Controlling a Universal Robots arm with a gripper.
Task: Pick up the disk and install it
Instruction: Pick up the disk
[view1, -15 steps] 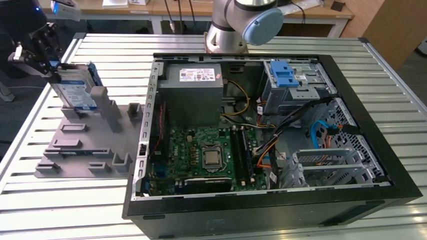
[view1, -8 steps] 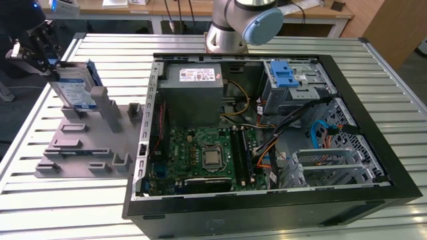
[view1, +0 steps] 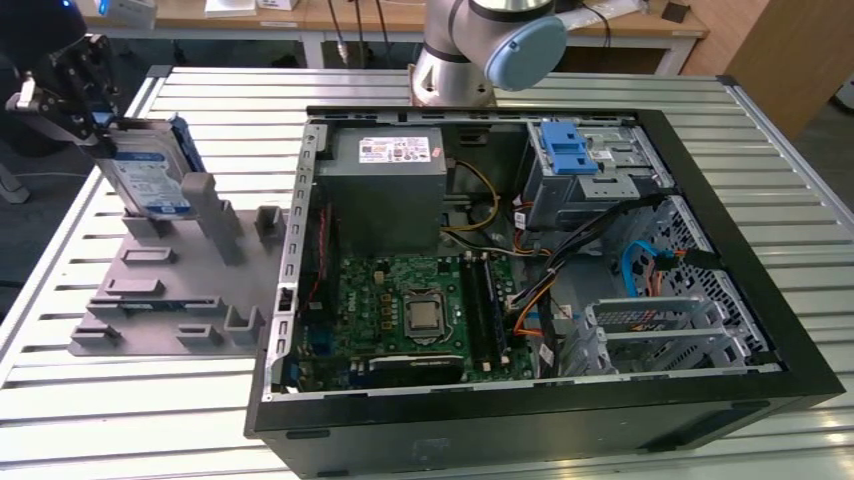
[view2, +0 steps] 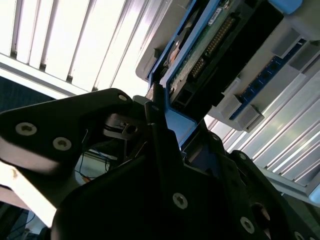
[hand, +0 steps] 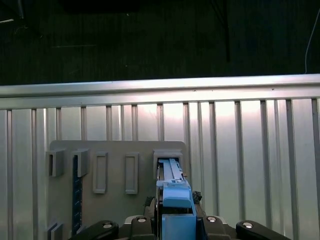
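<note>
The disk (view1: 144, 170) is a silver hard drive with a blue-and-white label and a blue frame. It stands on edge, tilted, at the far end of the grey slotted holder (view1: 174, 270) on the exterior view's left. My gripper (view1: 96, 122) is shut on the disk's upper end, and its lower end sits at or just above the holder's posts. In the second wrist view the disk's green circuit-board side (view2: 210, 45) runs out from between the black fingers (view2: 160, 135). In the first wrist view the disk's blue edge (hand: 175, 197) sits between the jaws above the holder (hand: 117, 155).
An open computer case (view1: 747, 400) lies to the exterior view's right of the holder. It contains a grey power supply box (view1: 387, 180), a motherboard (view1: 414, 310), loose cables and a drive bay with a light-blue latch (view1: 571, 150). The arm's base (view1: 461, 55) stands behind it on the slatted metal table (view1: 134, 420).
</note>
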